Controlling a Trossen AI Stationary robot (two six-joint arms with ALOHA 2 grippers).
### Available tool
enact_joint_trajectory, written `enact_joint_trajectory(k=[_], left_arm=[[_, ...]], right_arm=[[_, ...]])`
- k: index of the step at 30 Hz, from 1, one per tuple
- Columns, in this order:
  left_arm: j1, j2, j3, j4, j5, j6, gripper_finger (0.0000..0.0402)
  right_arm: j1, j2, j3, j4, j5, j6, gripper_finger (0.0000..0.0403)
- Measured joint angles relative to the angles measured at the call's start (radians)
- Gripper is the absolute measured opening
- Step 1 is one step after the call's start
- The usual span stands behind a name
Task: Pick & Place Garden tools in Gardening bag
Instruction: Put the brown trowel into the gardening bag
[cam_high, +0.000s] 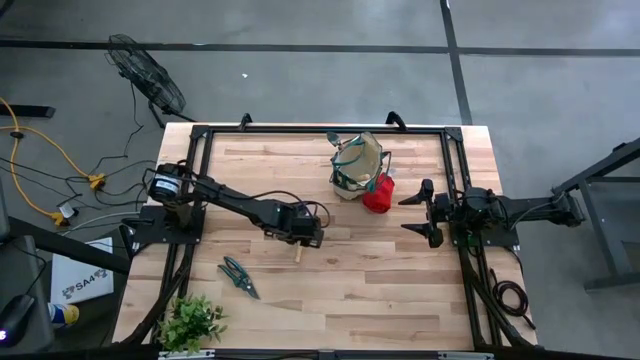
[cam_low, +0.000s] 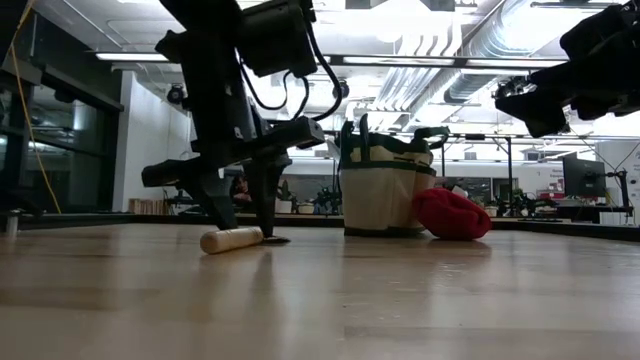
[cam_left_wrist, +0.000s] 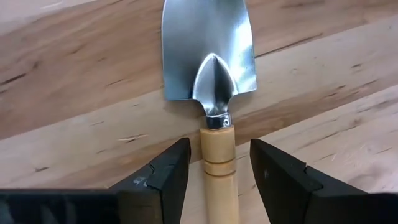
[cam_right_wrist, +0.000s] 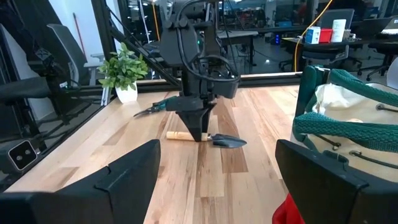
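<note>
The wooden-handled metal trowel (cam_left_wrist: 210, 56) lies flat on the table, also seen in the right wrist view (cam_right_wrist: 214, 139). My left gripper (cam_left_wrist: 217, 155) is open and points down over it near the table's middle (cam_high: 300, 232). Its fingers stand on either side of the handle (cam_left_wrist: 217, 174), near the blade, with a gap on each side. The beige gardening bag (cam_high: 357, 163) stands upright at the far middle. The red bundle (cam_high: 378, 194) lies against its near right side. One pair of green-handled shears (cam_high: 238, 276) lies at the near left. My right gripper (cam_high: 424, 212) is open and empty, right of the bag. No hand fork shows.
A leafy potted plant (cam_high: 190, 322) stands at the table's near left corner. A dark frame (cam_high: 320, 128) runs along the table's far edge and sides. Bare wood (cam_high: 370, 280) lies between the trowel and the near edge.
</note>
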Motion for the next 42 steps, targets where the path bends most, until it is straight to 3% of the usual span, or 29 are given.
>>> enact_joint_trajectory(k=[7, 17, 23, 31, 37, 42], left_arm=[[0.000, 0.002, -0.001, -0.008, -0.005, 0.055, 0.0153], [0.001, 0.004, -0.003, -0.017, 0.017, 0.115, 0.0055], [0.001, 0.001, -0.003, -0.014, 0.023, 0.162, 0.0055], [0.001, -0.075, -0.009, 0.031, 0.021, 0.399, 0.0055], [0.001, -0.159, -0.007, 0.202, 0.063, 0.619, 0.0055], [0.032, -0.196, -0.005, 0.370, 0.183, 0.739, 0.0055]], right_arm=[[0.000, 0.000, 0.000, 0.000, 0.000, 0.000, 0.0311], [0.000, 0.000, 0.000, 0.000, 0.000, 0.000, 0.0311], [0.000, 0.000, 0.000, 0.000, 0.000, 0.000, 0.0311], [0.000, 0.000, 0.000, 0.000, 0.000, 0.000, 0.0311], [0.000, 0.000, 0.000, 0.000, 0.000, 0.000, 0.0311], [0.000, 0.000, 0.000, 0.003, 0.003, 0.000, 0.0311]])
